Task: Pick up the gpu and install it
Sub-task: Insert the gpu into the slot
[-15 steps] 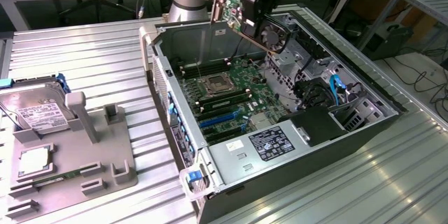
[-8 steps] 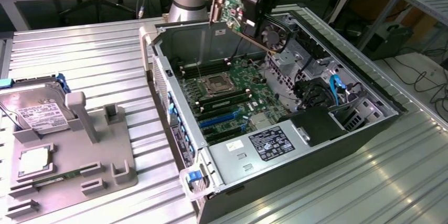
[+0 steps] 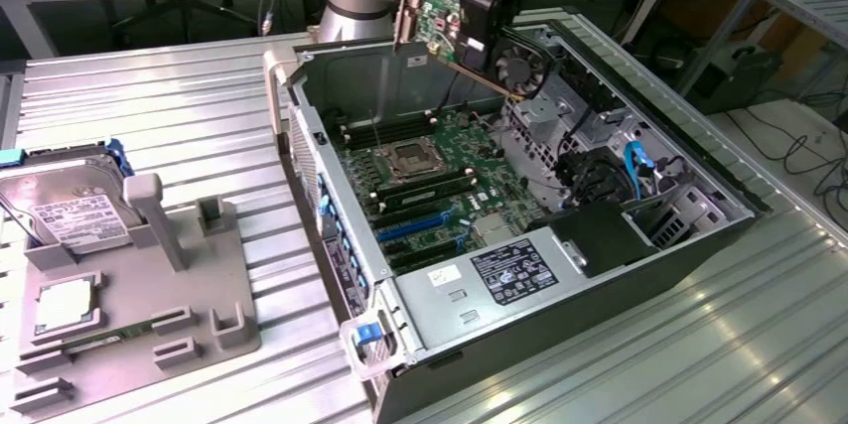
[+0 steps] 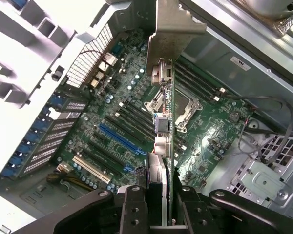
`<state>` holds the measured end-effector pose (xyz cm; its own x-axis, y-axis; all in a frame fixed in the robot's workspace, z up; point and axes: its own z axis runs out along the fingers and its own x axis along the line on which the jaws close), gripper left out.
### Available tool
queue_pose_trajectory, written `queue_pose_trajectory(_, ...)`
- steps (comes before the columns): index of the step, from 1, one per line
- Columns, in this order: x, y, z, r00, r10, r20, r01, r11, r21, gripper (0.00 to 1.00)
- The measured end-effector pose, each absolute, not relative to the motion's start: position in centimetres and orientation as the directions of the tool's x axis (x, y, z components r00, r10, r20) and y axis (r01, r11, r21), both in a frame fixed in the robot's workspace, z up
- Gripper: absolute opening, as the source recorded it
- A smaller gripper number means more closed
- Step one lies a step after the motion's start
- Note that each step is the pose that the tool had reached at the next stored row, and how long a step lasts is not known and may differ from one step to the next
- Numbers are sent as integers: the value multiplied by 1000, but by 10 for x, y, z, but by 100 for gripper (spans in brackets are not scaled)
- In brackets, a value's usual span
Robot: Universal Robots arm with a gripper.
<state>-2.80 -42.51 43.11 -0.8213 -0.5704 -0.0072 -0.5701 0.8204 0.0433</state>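
My gripper (image 3: 470, 7) is shut on the gpu (image 3: 435, 19), a green circuit card with a silver bracket, and holds it in the air above the far end of the open computer case (image 3: 702, 186). In the wrist view the gpu (image 4: 166, 122) shows edge-on, clamped between the two black fingers (image 4: 135, 209), with its bracket pointing away from the camera. Below it lies the green motherboard (image 4: 210, 131) with its blue expansion slot (image 4: 119, 139) and CPU socket (image 4: 178, 105). The card touches nothing in the case.
A silver hard drive (image 3: 73, 211) stands in a grey fixture (image 3: 146, 325) at the exterior view's left. Inside the case are a power supply (image 3: 510, 270), a fan (image 3: 523, 62), drive cages and blue cables (image 3: 636, 171). The case walls rise around the board.
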Motion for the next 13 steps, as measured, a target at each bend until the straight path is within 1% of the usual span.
queue_pose_trajectory(13, -28, -426, 431, -764, -645, -7, -645, 763, 43, 28)
